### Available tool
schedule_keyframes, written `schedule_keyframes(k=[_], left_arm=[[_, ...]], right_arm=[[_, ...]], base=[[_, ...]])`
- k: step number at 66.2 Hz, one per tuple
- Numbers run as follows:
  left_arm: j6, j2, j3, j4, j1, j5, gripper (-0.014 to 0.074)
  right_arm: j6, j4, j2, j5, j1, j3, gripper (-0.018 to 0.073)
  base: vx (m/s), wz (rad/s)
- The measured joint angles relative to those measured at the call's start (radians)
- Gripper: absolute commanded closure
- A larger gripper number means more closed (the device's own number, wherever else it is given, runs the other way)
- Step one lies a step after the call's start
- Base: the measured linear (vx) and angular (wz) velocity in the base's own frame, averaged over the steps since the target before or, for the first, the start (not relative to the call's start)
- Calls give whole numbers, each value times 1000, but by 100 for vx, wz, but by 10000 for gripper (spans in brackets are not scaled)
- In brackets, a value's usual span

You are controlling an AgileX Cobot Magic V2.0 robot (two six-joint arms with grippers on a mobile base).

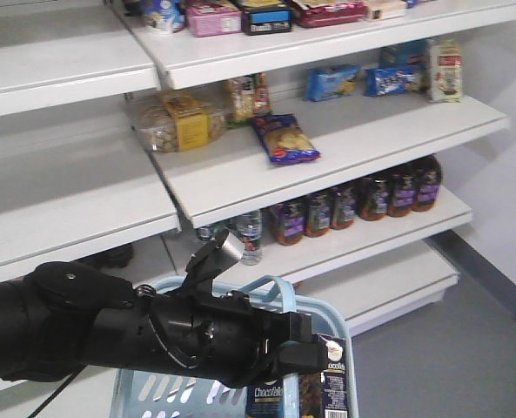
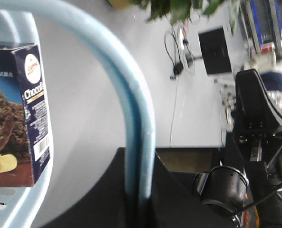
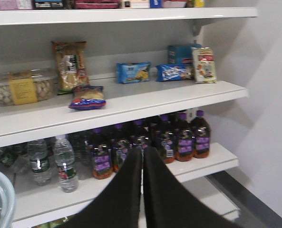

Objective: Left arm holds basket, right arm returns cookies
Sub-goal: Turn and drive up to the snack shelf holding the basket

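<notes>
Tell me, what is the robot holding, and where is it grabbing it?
The left gripper holds the blue basket by its looped handle. The right gripper is shut on nothing.

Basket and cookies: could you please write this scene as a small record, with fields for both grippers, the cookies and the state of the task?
left gripper: shut on the handle of the basket
right gripper: shut, empty, facing the bottles
cookies: dark carton standing upright inside the basket, not gripped
task state: cookies not yet taken out
</notes>
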Motion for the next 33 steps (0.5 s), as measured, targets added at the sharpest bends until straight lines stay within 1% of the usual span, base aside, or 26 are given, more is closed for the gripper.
schedule_keyframes(k=[13, 33], left_arm=[[0, 0, 0, 0, 0, -3, 603], [0, 0, 0, 0, 0, -3, 603]], right_arm=[[0, 0, 0, 0, 0, 0, 568], [0, 0, 0, 0, 0, 0, 568]], base=[[16, 64], [13, 52]])
